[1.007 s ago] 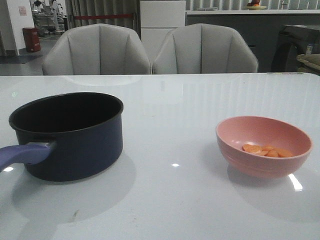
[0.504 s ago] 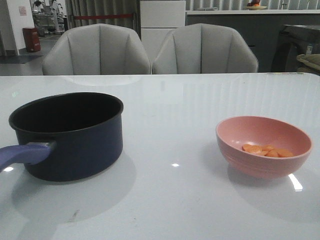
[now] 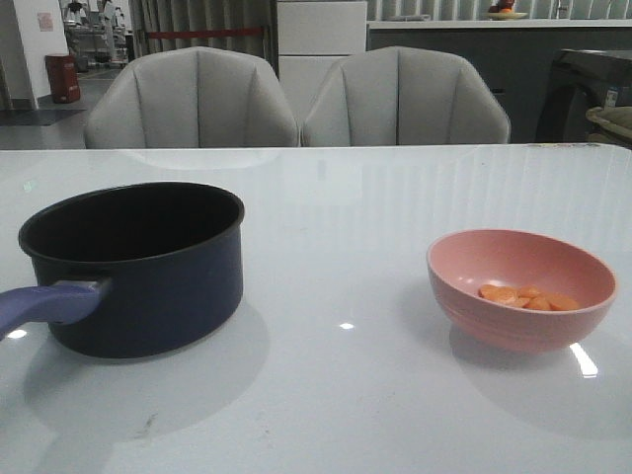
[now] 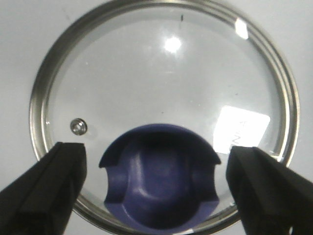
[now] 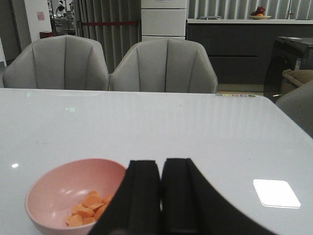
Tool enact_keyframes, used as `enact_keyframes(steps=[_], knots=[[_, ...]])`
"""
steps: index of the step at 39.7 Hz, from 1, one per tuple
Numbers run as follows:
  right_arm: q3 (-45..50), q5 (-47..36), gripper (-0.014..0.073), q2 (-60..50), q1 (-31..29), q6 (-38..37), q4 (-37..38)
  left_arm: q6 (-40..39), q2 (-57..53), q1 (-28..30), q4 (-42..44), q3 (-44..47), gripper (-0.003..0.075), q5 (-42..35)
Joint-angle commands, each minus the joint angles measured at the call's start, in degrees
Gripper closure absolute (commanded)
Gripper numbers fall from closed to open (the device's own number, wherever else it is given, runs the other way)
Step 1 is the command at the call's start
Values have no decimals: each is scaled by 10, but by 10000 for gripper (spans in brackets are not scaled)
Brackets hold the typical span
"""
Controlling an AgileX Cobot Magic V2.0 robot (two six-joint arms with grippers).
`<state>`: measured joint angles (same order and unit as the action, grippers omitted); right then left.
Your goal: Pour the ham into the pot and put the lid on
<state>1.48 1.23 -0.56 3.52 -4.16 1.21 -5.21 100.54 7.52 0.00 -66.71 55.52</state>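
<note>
1. Ham [image 3: 528,297] sits unpoured in the pink bowl [image 3: 513,326], well to the right of the pot [image 3: 138,272]; I judge nothing done yet; pouring and covering remain.
2. My left gripper [image 4: 156,188] hangs wide open, straddling the knob [image 4: 160,181] of the lid [image 4: 161,83], gripping nothing.
3. My right gripper [image 5: 161,196] is closed and empty, just beside the bowl.
4. Against the earlier front pictures I see no change; pot and bowl sit alike.
</note>
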Motion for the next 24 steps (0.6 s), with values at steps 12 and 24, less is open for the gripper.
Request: enact_keyframes(steps=[12, 24], knots=[[6, -44, 441, -11, -4, 2, 6, 14, -231, -2, -17, 21, 113, -49], [6, -44, 441, -11, -4, 2, 6, 14, -475, -45, -31, 155, 113, -204]])
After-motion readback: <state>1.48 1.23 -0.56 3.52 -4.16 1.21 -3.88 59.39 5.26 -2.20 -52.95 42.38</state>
